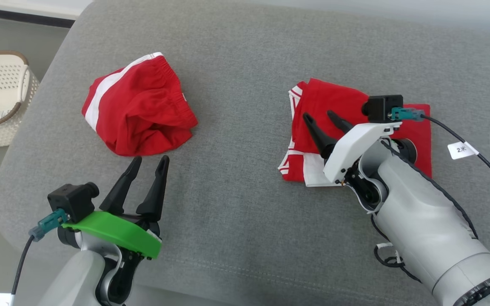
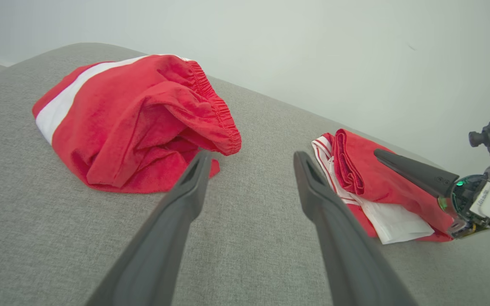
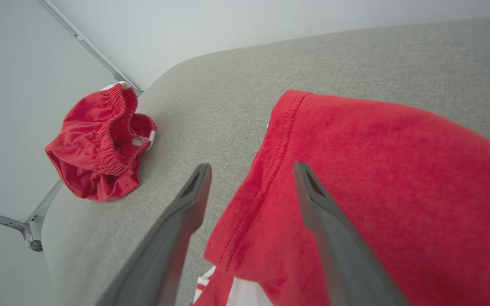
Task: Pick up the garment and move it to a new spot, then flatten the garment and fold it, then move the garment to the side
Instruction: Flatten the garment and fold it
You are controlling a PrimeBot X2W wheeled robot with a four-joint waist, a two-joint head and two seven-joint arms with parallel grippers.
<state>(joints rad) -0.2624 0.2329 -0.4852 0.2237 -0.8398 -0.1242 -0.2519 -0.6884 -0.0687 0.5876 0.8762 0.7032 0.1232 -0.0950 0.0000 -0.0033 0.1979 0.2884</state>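
Folded red garment (image 1: pixel 330 95), lying flat

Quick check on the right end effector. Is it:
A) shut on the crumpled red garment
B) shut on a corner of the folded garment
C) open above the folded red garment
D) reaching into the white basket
C: the right end effector hangs over the folded red garment with its two fingers spread apart, and no cloth is pinched between them.

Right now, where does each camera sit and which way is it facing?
Head: above, looking down at the grey cushion; left tool and right tool both show, open.
Left wrist: low behind the left tool, facing the crumpled shorts.
Right wrist: behind the right tool, over the folded garment.
Shared: both wrist views show both garments.
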